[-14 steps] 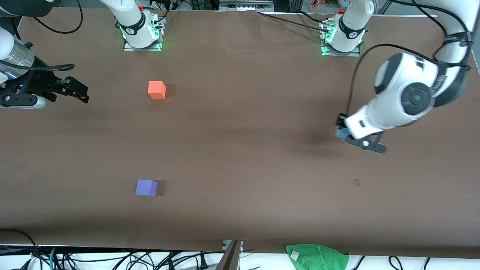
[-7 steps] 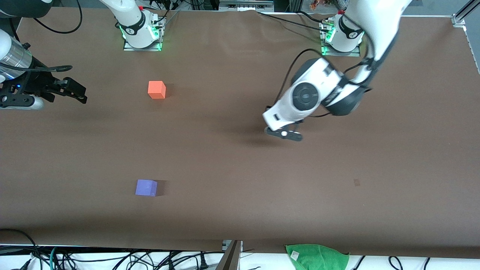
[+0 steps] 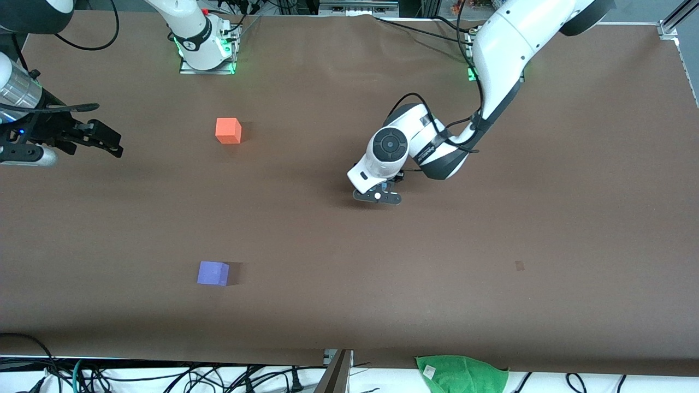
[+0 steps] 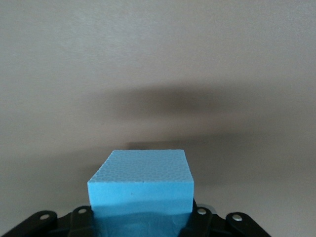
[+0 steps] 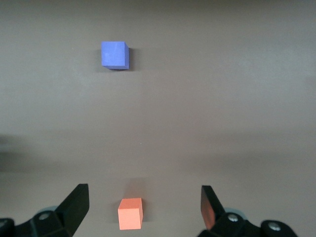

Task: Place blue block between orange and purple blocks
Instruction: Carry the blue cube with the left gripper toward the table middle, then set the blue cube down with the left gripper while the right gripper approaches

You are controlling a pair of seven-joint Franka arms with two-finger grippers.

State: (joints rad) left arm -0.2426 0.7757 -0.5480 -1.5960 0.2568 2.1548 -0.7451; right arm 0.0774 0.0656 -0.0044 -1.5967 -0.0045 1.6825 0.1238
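The left gripper [image 3: 378, 195] hung low over the middle of the brown paper-covered table [image 3: 491, 245], its jaws clamped on the small matte sky-blue foam cube [image 4: 140, 186]. The left wrist view showed this plainly: the cube sat squarely between the black fingers [image 4: 200, 219], its top face and one side face clear, with a soft shadow on the bare table under it. From the front camera the same cube [image 3: 385, 186] was only a sliver of blue under the white wrist housing, so the grip itself could not be read there.

Taking the bright orange matte cube [image 3: 228, 131] as landmark, the held blue cube was over a spot well apart from it, toward the left arm's end of the table. The violet-purple matte cube [image 3: 213, 273] lay well apart from the orange cube too, nearer to the front camera, and the stretch of table between the two held nothing.

The right gripper [image 3: 104, 141] waited in the air near the table edge at the right arm's end, past the orange cube. Its jaws stood wide apart and held nothing; the right wrist view showed both dark fingertips [image 5: 76, 203] spread, with the orange cube [image 5: 130, 213] between them lower down and the purple cube [image 5: 115, 54] on the table.

A crumpled green cloth [image 3: 461, 373] lay off the table's edge nearest the front camera.
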